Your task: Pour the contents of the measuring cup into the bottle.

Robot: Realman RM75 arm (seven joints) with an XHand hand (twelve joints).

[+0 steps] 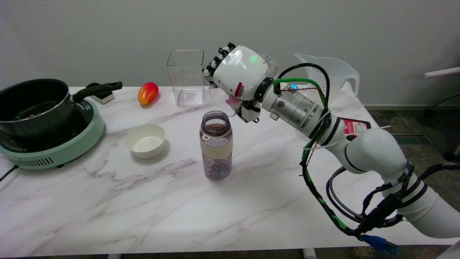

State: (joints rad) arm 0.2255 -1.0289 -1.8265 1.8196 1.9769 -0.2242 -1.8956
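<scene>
My right hand [239,77] grips a clear measuring cup [222,100] and holds it tipped over, its rim pointing down to the left. The cup's lip hangs just above and to the right of the mouth of the bottle [216,149]. That bottle is clear with a beige band and an open dark rim, standing upright mid-table. Small dark and pink pieces lie at its bottom. A pink bit shows inside the tilted cup near my palm. Most of the cup is hidden behind my hand.
A small white bowl [145,140] sits left of the bottle. A black pot [34,104] rests on a green cooker [54,144] at far left. A mango [147,93], a tall clear container [186,77] and a clear jug [329,77] stand along the back.
</scene>
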